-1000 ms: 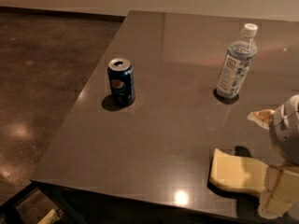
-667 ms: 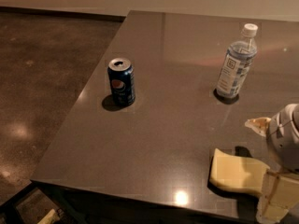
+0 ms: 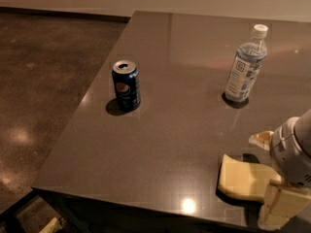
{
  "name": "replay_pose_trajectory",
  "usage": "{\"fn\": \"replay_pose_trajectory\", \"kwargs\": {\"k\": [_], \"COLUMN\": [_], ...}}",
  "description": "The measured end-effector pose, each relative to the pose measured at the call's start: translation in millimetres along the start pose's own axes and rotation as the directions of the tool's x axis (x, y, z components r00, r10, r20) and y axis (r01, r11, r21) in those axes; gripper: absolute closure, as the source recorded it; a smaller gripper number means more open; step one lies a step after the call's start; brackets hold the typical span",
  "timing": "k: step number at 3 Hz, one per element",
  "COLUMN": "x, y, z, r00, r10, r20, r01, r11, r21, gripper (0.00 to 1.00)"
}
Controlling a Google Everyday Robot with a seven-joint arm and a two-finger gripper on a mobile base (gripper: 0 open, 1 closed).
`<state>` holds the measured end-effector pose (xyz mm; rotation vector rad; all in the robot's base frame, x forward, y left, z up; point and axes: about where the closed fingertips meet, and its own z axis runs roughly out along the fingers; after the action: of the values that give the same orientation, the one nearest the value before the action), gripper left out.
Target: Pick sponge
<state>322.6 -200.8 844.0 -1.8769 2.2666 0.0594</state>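
The sponge (image 3: pixel 242 177), a pale yellow foam slab, lies flat on the dark table (image 3: pixel 184 106) near its front right edge. My gripper (image 3: pixel 271 172) comes in from the right edge of the view, over the sponge's right end. One cream finger (image 3: pixel 261 139) sits just behind the sponge and the other (image 3: pixel 281 203) in front of it, so the jaws stand open, one on each side of the slab. The front finger hides the sponge's near right corner.
A blue Pepsi can (image 3: pixel 126 85) stands upright at the table's left middle. A clear water bottle (image 3: pixel 245 66) with a white cap stands at the back right. The table's front edge runs just below the sponge; polished floor lies to the left.
My gripper has come down and toward the front, its far finger dropping closer behind the sponge. The sponge, can and bottle have not moved.
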Motion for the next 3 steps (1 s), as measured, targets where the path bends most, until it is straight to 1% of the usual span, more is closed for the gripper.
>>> {"fn": "replay_pose_trajectory", "kwargs": {"k": [1, 2, 3], "x": [0, -2, -7], "y": [-2, -7, -18], "z": [2, -2, -16], "r00": [1.000, 1.000, 0.999], "r10": [0.010, 0.020, 0.038], "r20": [-0.001, 0.004, 0.017], "r01": [-0.010, -0.020, -0.038], "r11": [0.9999, 0.9998, 0.9993], "r21": [-0.007, -0.008, -0.003], "gripper": [0.37, 0.60, 0.83]}}
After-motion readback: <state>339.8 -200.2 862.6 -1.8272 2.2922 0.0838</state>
